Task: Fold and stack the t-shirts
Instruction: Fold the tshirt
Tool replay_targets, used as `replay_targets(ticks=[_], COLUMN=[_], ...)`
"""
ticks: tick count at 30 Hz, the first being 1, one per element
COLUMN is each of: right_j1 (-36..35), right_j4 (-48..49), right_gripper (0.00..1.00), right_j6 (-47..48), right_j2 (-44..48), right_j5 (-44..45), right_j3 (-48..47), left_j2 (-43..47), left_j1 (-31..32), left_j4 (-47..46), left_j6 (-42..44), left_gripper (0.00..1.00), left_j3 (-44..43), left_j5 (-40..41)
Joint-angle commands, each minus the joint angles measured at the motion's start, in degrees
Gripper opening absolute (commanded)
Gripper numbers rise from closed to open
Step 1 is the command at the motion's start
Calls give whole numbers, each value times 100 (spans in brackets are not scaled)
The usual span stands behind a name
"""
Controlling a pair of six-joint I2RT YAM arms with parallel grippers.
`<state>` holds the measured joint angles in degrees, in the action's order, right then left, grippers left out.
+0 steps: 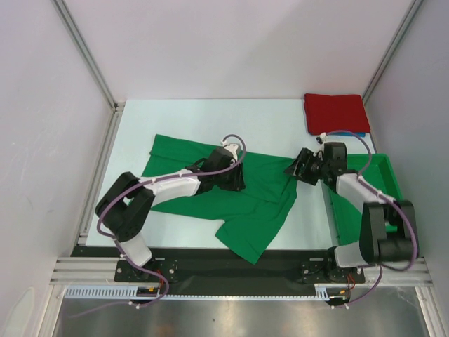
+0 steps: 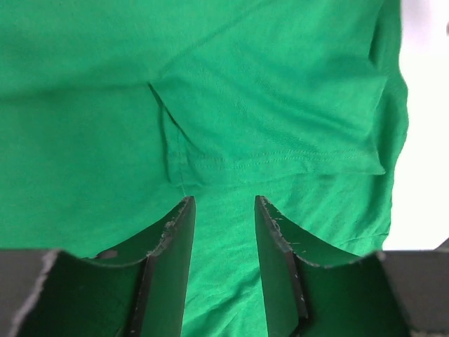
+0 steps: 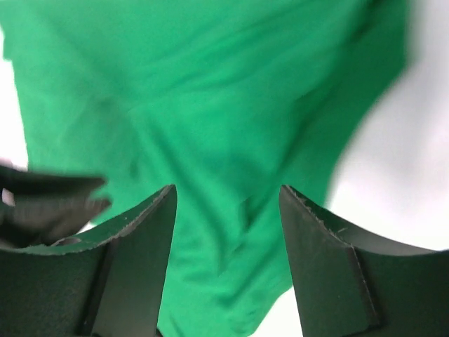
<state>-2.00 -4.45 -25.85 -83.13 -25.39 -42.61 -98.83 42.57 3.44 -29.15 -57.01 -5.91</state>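
Note:
A bright green t-shirt (image 1: 245,203) lies spread and rumpled across the middle of the table, its lower end reaching the front edge. A red t-shirt (image 1: 335,112) sits folded at the back right, with a thin blue edge (image 1: 358,133) showing under it. My left gripper (image 1: 235,177) hovers over the middle of the green shirt. Its jaws are open in the left wrist view (image 2: 223,203), with a hemmed sleeve (image 2: 280,119) just ahead. My right gripper (image 1: 302,170) is at the shirt's right edge, open (image 3: 228,193) over blurred green cloth (image 3: 210,105). Neither holds anything.
A rigid green bin (image 1: 384,175) stands at the right edge beside the right arm. Metal frame posts (image 1: 88,53) and white walls enclose the table (image 1: 210,116). The left gripper's dark body (image 3: 49,203) shows at the left of the right wrist view.

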Motion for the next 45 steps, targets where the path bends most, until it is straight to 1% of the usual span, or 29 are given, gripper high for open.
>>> replay_targets(ticks=[1, 4, 8, 10, 11, 16, 18, 20, 25, 29, 31, 33, 35, 38, 45], right_j1=[-362, -556, -740, -854, -889, -925, -942, -978, -1004, -1022, -1030, -1039, -1030, -1030, -1065], right_j4=[-328, -250, 320, 383, 609, 1147, 1288, 1341, 1377, 1289, 1132, 973, 840, 1033, 1674], right_gripper=[65, 63, 58, 57, 57, 49, 47, 44, 44, 44, 45, 49, 49, 50, 44], right_j6=[-148, -551, -1018, -1098, -1159, -1388, -1441, -1450, -1458, -1450, -1388, -1230, -1160, -1194, -1476], right_j2=[910, 1368, 1633, 1599, 1503, 1115, 1028, 966, 799, 842, 948, 1088, 1167, 1229, 755], right_j5=[121, -44, -115, -72, -89, -423, -423, -414, -388, -353, -230, -116, -19, -71, -397], right_j3=[358, 867, 1386, 1518, 1562, 1738, 1774, 1774, 1809, 1888, 1949, 1976, 2020, 2125, 2125], left_j2=[294, 22, -330, -514, -576, -787, -822, -840, -823, -814, -796, -796, -787, -744, -612], left_j1=[-47, -64, -55, -64, -64, -64, -56, -64, -73, -73, -82, -73, -82, -82, -126], left_j4=[165, 192, 139, 139, 122, 113, 113, 121, 157, 157, 148, 139, 113, 104, 174], left_j6=[374, 357, 339, 348, 348, 348, 339, 322, 331, 339, 339, 313, 304, 304, 322], left_gripper=[45, 43, 40, 39, 39, 38, 36, 31, 25, 20, 18, 15, 12, 8, 6], left_j3=[-99, -187, -336, -407, -468, -592, -600, -592, -574, -609, -618, -627, -618, -618, -609], left_j5=[416, 372, 389, 407, 415, 433, 451, 486, 494, 442, 390, 354, 302, 266, 284])
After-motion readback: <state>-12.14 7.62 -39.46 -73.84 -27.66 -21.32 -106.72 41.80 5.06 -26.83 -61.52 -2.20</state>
